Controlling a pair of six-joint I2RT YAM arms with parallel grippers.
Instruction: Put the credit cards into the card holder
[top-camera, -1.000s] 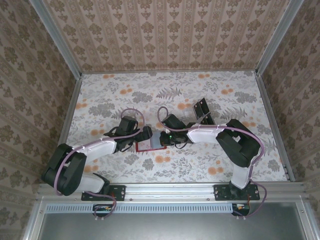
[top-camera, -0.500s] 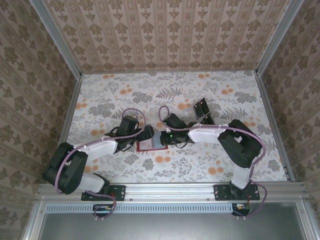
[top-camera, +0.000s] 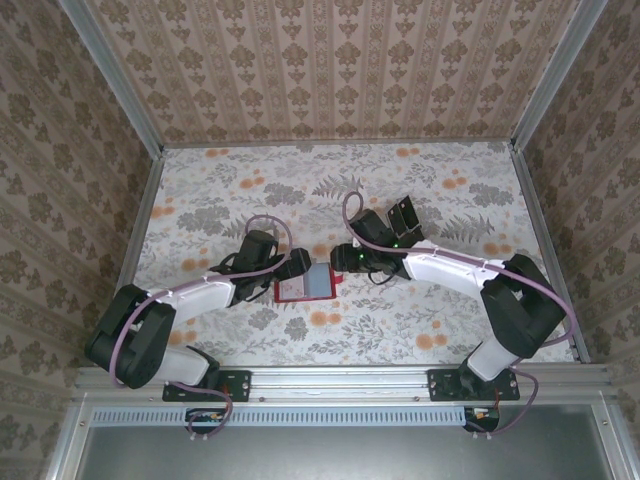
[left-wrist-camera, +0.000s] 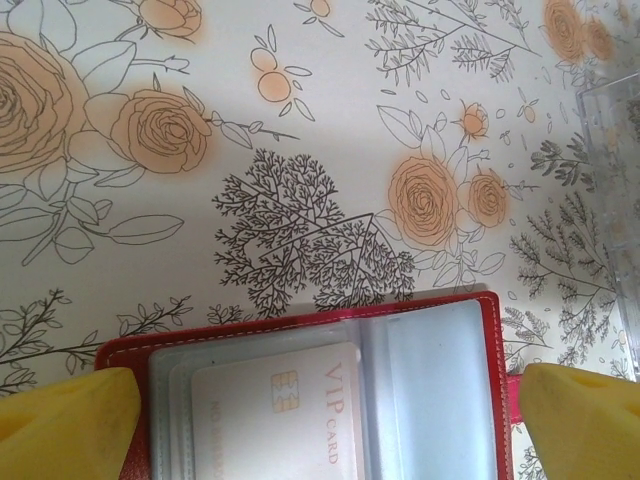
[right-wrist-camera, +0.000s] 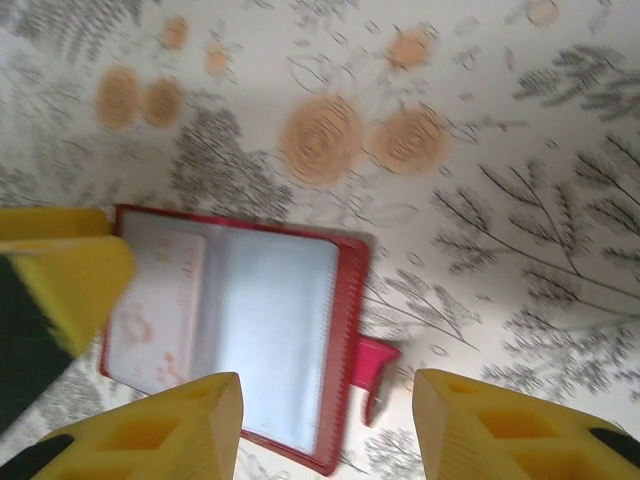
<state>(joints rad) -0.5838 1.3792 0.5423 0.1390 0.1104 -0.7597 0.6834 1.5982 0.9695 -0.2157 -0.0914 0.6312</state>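
Patterned wallpaper (top-camera: 330, 70) boxes in a flower-printed desk (top-camera: 220, 200). The card holder (top-camera: 305, 286) lies open on the desk near the middle, between my two arms. Seen from above, its long axis runs left to right.

The left fingers (top-camera: 300, 266) are spread as wide as they go, one at each short end of the card holder, so the whole width sits between them. From the left wrist camera I cannot tell whether they press on the red cover or only flank it. A pale card (left-wrist-camera: 275, 415) already sits in the left clear sleeve, and the sleeve beside it looks empty.

The right fingers (top-camera: 342, 262) hang just off the holder's right end, partly parted. Nothing is between them, and in the right wrist view only the holder and the desk show through the gap.

What matters for my next move is where the remaining credit cards (top-camera: 405, 215) lie. They are the dark pieces farther back and to the right, behind the right fingers and well apart from the holder. They are on the right arm's side, so I judge the right arm should fetch them while the left stays at the holder. That means turning away from the holder, toward the far right. I cannot make out from here how the cards are stacked.
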